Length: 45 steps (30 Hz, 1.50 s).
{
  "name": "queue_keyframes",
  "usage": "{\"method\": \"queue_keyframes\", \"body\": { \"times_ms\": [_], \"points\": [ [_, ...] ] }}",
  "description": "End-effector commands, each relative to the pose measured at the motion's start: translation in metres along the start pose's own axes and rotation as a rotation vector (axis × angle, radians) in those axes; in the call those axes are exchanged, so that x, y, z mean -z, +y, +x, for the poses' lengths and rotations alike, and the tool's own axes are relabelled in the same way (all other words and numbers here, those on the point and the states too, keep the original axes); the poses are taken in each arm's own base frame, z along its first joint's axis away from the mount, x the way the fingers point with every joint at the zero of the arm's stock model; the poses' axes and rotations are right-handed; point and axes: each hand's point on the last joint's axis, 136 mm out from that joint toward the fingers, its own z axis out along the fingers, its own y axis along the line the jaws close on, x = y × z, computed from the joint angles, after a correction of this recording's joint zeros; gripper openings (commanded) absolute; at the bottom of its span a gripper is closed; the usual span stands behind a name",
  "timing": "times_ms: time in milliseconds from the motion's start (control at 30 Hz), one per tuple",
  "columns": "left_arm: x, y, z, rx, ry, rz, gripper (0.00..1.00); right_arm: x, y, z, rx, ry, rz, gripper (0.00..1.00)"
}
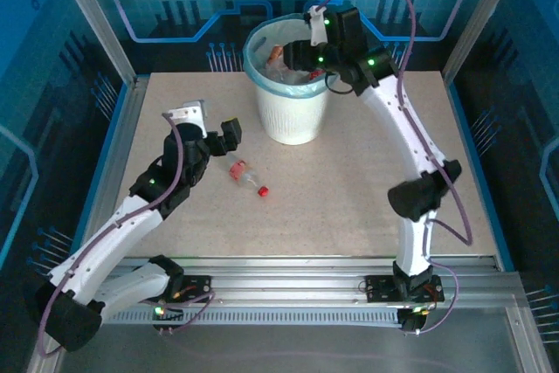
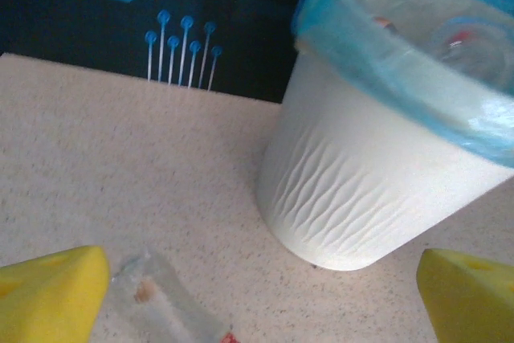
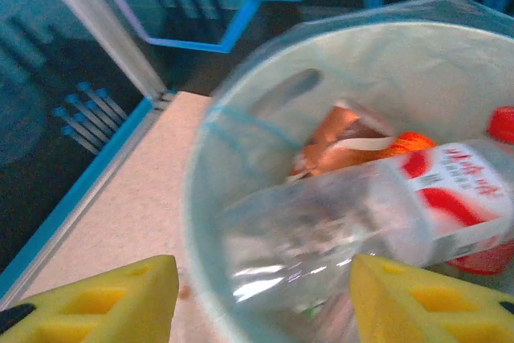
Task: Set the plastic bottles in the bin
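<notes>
Drop step: right end effector (image 3: 265, 261) is spread above bin (image 1: 293, 115), red-label bottle (image 3: 385, 214) loose inside. Left end effector (image 2: 263, 263) is spread wide; lone bottle (image 1: 247, 177) on surface (image 1: 367, 198) is to be pinched next.

A speckled beige desk (image 1: 367, 181) is seen, bordered along its sides by a metal frame (image 1: 118, 141). A white ribbed bin (image 1: 293, 120), lined with a light-blue bag, is stood upright on it near the far edge, about midway across. One clear bottle (image 1: 247, 176) with a red cap is laid on its side on the bare surface, nearer than the bin and to its left, apart from it, the cap pointed toward the near right.
</notes>
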Motion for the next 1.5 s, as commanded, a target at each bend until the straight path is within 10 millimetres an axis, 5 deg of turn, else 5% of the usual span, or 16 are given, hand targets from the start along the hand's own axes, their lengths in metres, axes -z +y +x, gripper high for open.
{"method": "queue_keyframes", "body": {
  "times_ms": [0,233,467,800,967,1167,1267,1467],
  "points": [
    [-0.016,0.023,0.039,0.14,0.139,-0.037,0.99,0.03,0.031,0.0,0.086,-0.072,-0.034,0.59],
    [-0.047,0.065,0.095,0.344,0.346,-0.215,0.99,0.039,0.072,0.061,0.15,-0.059,-0.113,0.58],
    [-0.083,0.065,0.134,0.431,0.468,-0.242,0.99,0.035,0.064,0.117,0.169,0.053,-0.094,0.58],
    [-0.128,0.062,0.179,0.492,0.601,-0.269,0.98,0.065,0.027,0.126,0.189,0.006,0.012,0.58],
    [-0.136,0.066,0.196,0.493,0.631,-0.281,0.88,0.072,0.005,0.129,0.139,-0.008,0.054,0.58],
    [-0.138,0.065,0.203,0.494,0.641,-0.265,0.68,0.066,-0.002,0.139,0.123,0.043,0.048,0.58],
    [-0.138,0.062,0.199,0.487,0.632,-0.239,0.5,0.065,-0.004,0.14,0.12,0.048,0.051,0.58],
    [-0.125,0.067,0.16,0.472,0.543,-0.238,0.47,0.072,-0.002,0.129,0.117,0.025,0.034,0.58]
  ]
}}
